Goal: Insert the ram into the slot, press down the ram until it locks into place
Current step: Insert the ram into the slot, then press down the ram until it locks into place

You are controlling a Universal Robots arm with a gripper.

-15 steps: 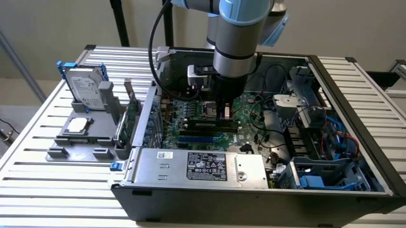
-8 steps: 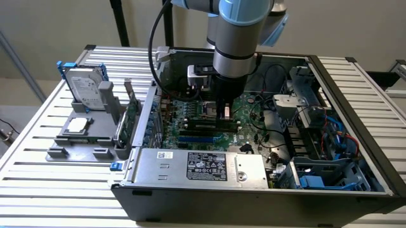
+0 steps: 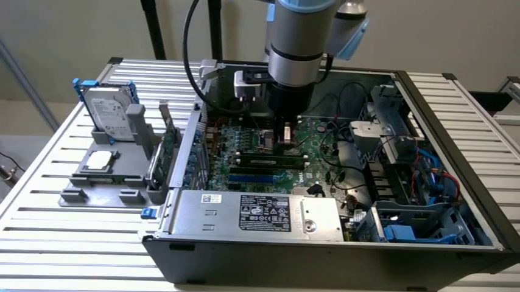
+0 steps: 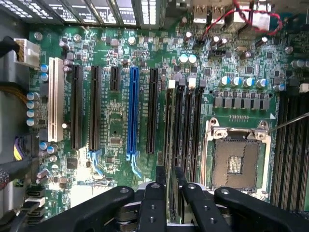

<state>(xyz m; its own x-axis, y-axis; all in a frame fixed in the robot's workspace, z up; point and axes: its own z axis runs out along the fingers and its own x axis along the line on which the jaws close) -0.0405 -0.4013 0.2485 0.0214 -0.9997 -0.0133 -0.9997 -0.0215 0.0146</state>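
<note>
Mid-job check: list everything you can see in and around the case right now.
ram: one, green, standing at the black slots, under the end effector
slots: several, black, side by side beside the processor socket
processor socket: one, silver, on the motherboard
blue socket: one, among the black expansion sockets
white socket: one, outermost of that row
case: one, dark, open-topped, on the table
power supply: one, silver, front of the case
hard drive: one, silver in a blue frame, exterior view's left
expansion card: one, green, upright beside the case
table: one, slatted metal
arm: one, grey, reaching down into the case
end effector: one, black, at the ram
</note>
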